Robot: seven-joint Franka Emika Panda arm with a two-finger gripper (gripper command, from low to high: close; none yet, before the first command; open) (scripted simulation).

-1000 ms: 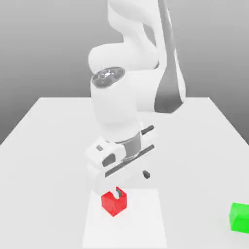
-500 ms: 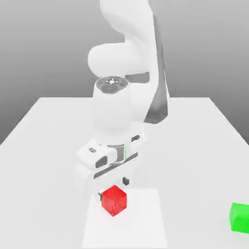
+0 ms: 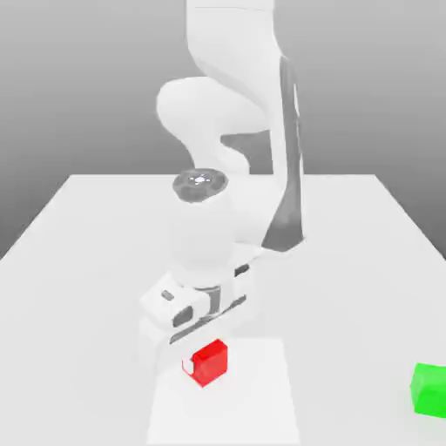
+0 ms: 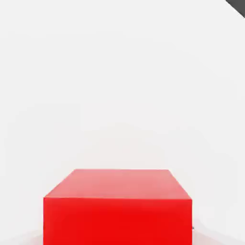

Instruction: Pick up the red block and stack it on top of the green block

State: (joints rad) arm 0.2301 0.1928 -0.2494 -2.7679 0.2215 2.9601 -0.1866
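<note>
1. The green block (image 3: 429, 388) is cut off by the exterior view's right edge.
2. The red block (image 4: 117, 206) runs off the hand view's lower edge (its underside is unseen).
3. The arm's hand hides the red block's rear in the exterior view.

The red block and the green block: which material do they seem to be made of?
The red block looks like smooth, hard plastic: uniform colour, sharp edges, a slightly lighter, faintly glossy top. The green block looks like the same plain plastic, evenly coloured, without texture. As these are rendered images, the true material stays open.
</note>
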